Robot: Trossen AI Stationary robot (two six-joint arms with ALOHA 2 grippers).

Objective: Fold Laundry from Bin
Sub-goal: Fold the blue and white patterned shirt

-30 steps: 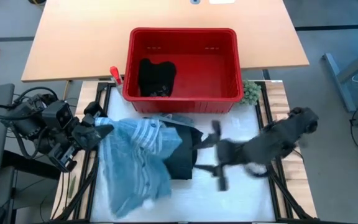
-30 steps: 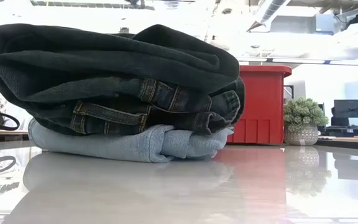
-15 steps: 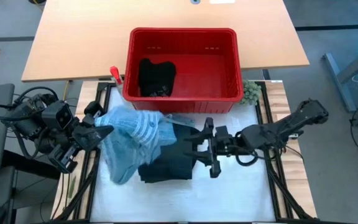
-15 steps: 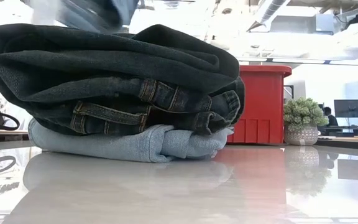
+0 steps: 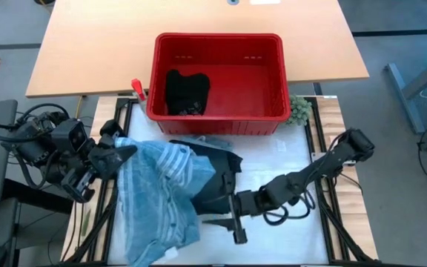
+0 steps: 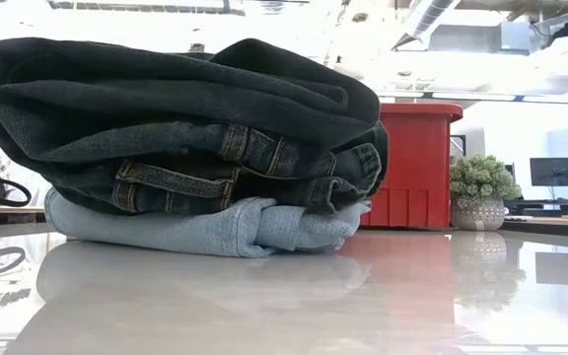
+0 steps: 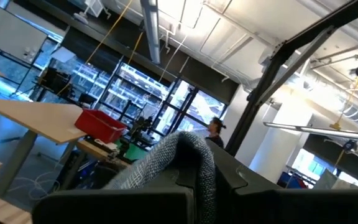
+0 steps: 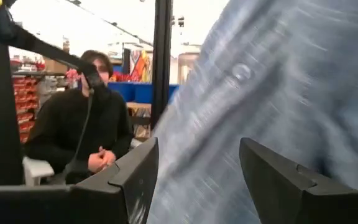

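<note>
A blue-white striped shirt (image 5: pixel 161 196) of the laundry hangs from my left gripper (image 5: pixel 122 154), which is shut on it at the table's left edge. To its right is a folded stack, dark jeans (image 6: pixel 180 123) lying on light blue jeans (image 6: pixel 215 229). My right gripper (image 5: pixel 217 213) is open at the shirt's right edge, near the stack's near side. The shirt cloth (image 8: pixel 260 93) fills the view just past its fingers. The red bin (image 5: pixel 218 43) stands behind with a black garment (image 5: pixel 187 90) in it. My left gripper pinches a bunched edge of the shirt (image 7: pixel 182 155) between its two shut fingers, at the shirt's upper left end (image 5: pixel 130 150). The cloth spreads out below it toward the near edge. My right gripper: I cannot tell whether its fingers touch the shirt.
A small green plant (image 5: pixel 299 110) stands right of the bin, and a red-handled tool (image 5: pixel 137 89) lies left of it. A wooden table (image 5: pixel 87 44) lies beyond. A person (image 8: pixel 73 134) sits in the room behind. White table surface (image 5: pixel 288 237) shows at the near right.
My right gripper has swung down and toward the near left, from the table's right-middle to the shirt's right edge. The shirt bunched up toward my left gripper half a second ago. It has since fallen open again toward the near edge.
</note>
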